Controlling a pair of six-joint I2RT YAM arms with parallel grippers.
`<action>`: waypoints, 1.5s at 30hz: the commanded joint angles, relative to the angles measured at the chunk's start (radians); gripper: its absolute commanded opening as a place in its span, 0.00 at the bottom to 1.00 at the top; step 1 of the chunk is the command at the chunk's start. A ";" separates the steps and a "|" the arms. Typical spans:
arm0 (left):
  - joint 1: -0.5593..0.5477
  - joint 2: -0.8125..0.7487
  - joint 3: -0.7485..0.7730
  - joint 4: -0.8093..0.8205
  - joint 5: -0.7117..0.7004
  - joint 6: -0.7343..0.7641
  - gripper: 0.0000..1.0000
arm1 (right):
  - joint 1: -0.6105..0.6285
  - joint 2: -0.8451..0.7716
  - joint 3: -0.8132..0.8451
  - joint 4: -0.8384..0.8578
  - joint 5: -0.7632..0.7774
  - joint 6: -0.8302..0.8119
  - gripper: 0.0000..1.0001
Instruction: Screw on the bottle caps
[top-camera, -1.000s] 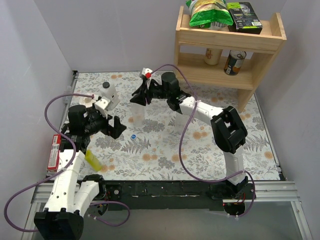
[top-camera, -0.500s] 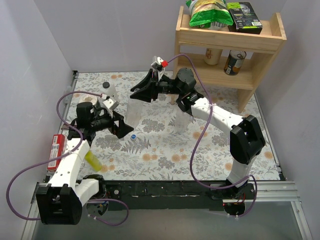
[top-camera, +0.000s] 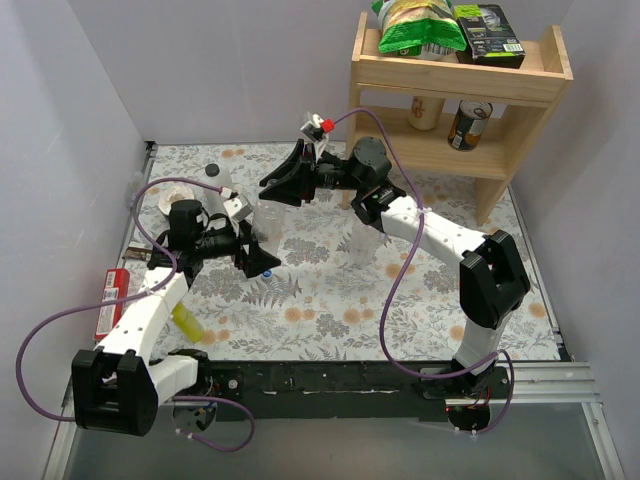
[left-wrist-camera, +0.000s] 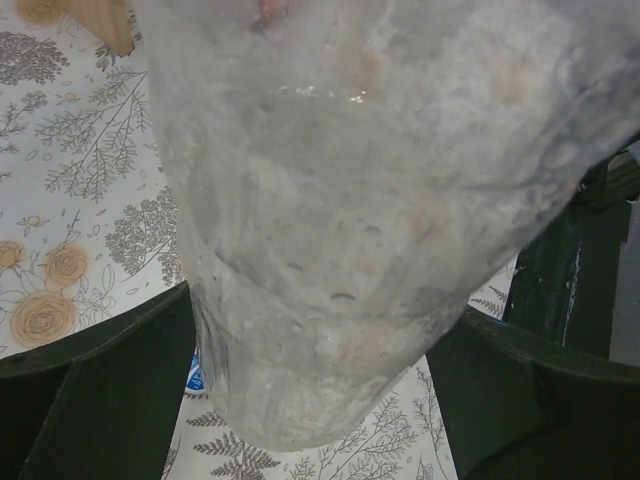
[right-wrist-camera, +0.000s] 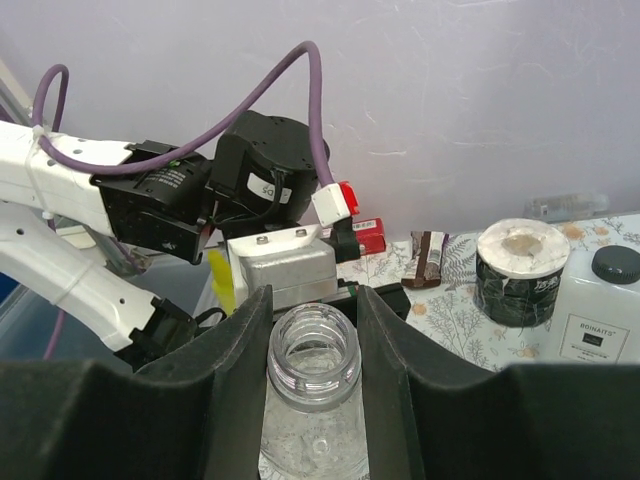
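Now the right end effector pinches the clear bottle by its open neck. The left end effector hugs its body; squeezing or not, I cannot tell. A blue cap lies on the table nearby.

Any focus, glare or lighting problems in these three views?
Left wrist: the bottle sits too close to the lens and is badly blurred, filling most of the frame; the tablecloth behind is sharper. Right wrist: bottle mouth in focus, the fingers dark and featureless. Top: even light, soft shadows, no glare.
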 joint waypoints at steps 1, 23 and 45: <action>-0.010 0.017 0.042 0.025 0.044 -0.002 0.84 | 0.013 -0.006 0.014 0.056 0.005 0.018 0.06; 0.068 -0.212 0.049 -0.123 -0.025 -0.126 0.27 | -0.202 -0.024 0.278 -0.510 -0.147 -0.305 0.90; 0.344 -0.389 0.049 0.062 -0.186 -0.458 0.00 | 0.162 0.406 0.430 -1.301 0.355 -1.467 0.70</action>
